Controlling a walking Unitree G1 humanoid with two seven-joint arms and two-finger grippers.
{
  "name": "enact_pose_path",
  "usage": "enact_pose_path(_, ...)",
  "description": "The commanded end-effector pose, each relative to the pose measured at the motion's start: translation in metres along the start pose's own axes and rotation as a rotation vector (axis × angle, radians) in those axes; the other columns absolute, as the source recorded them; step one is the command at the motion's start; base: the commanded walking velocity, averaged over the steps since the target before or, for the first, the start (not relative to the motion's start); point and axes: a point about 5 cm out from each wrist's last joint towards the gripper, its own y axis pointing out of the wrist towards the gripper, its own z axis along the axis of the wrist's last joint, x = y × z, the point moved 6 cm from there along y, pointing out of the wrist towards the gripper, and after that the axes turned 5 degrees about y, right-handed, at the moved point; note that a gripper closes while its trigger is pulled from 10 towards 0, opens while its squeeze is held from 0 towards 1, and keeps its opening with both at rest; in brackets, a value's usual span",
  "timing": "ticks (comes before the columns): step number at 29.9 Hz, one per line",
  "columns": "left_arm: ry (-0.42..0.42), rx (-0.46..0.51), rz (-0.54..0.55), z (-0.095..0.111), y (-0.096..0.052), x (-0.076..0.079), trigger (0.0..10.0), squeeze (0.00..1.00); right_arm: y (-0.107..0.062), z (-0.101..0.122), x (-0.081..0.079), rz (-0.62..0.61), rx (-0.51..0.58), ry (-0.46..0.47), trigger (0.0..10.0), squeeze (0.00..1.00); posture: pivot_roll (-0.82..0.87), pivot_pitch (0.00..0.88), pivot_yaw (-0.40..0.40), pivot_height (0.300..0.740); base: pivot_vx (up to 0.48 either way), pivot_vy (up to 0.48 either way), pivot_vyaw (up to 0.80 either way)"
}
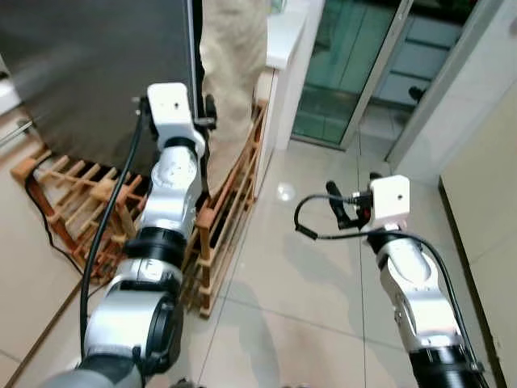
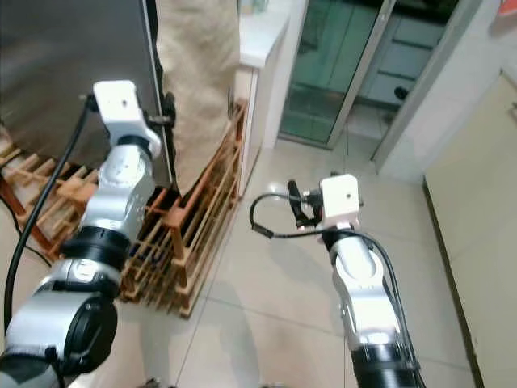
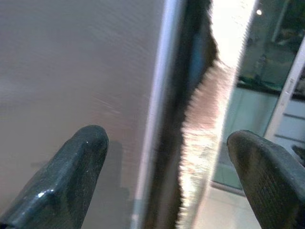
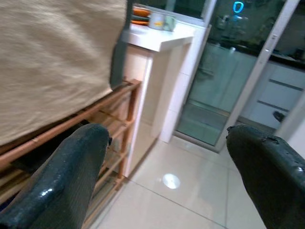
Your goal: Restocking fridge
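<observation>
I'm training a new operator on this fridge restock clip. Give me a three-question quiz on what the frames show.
1. True or false: the left claw is open, its black fingers straddling the edge of the grey brushed-metal fridge door.
2. Multiple choice: the right claw is (A) shut on a bottle, (B) open and holding nothing, (C) gripping the slatted wooden rack.
3. Fill in: the slatted wooden rack stands on the tiled floor between the fridge door and the ____ counter.

Key: 1 true; 2 B; 3 white.
</observation>
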Motion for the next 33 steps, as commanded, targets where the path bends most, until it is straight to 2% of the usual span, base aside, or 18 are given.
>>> enact_pose_path(1,0.013,-0.003,-0.061,-0.009,-0.01,-0.004,10.0,0.0,-0.006,0.014,0.011,-0.032,0.04,-0.034,10.0,0.0,-0.17,0.0,-0.054,0.74,0.0,0.0,0.0)
enact_pose_path(4,-0.032,0.01,-0.107,-0.015,-0.025,-0.017,10.0,0.0,-0.013,0.022,0.013,-0.044,0.067,-0.041,10.0,0.0,-0.16,0.0,-0.053,0.74,0.0,0.0,0.0)
enact_pose_path(6,-0.04,0.02,-0.114,-0.015,-0.027,-0.02,10.0,0.0,-0.014,0.023,0.013,-0.044,0.07,-0.042,10.0,0.0,-0.15,0.0,-0.054,0.74,0.0,0.0,0.0)
enact_pose_path(8,-0.027,0.062,-0.105,-0.007,-0.042,-0.034,10.0,0.0,-0.016,0.016,0.011,-0.043,0.053,-0.022,10.0,0.0,-0.12,0.0,-0.063,0.74,0.0,0.202,0.0)
enact_pose_path(10,-0.019,0.075,-0.104,-0.003,-0.044,-0.033,10.0,0.0,-0.014,0.013,0.009,-0.04,0.045,-0.013,10.0,0.0,-0.11,0.0,-0.068,0.74,0.0,0.48,-0.79)
enact_pose_path(13,0.003,0.095,-0.115,0.003,-0.047,-0.026,10.0,0.0,-0.011,0.011,0.004,-0.027,0.037,-0.006,10.0,0.0,-0.09,0.0,-0.075,0.74,0.0,0.48,-0.79)
enact_pose_path(15,0.04,0.121,-0.157,0.013,-0.048,-0.008,10.0,0.0,-0.003,0.015,-0.004,0.007,0.048,-0.011,10.0,0.0,-0.08,0.0,-0.08,0.74,0.0,0.48,-0.79)
enact_pose_path(20,0.044,0.111,-0.154,0.014,-0.046,-0.002,10.0,0.0,0.0,0.017,-0.002,0.004,0.051,-0.016,10.0,0.0,-0.08,0.0,-0.079,0.74,0.0,0.48,-0.16)
enact_pose_path(26,0.002,0.072,-0.163,0.009,-0.047,0.008,10.0,0.0,0.001,0.018,0.002,-0.009,0.056,-0.018,10.0,0.0,-0.1,0.0,-0.073,0.74,0.0,0.0,0.0)
enact_pose_path(33,-0.055,0.034,-0.113,0.003,-0.047,0.017,10.0,0.0,0.001,0.016,0.002,-0.015,0.051,-0.015,10.0,0.0,-0.11,0.0,-0.065,0.74,0.302,-0.348,0.0)
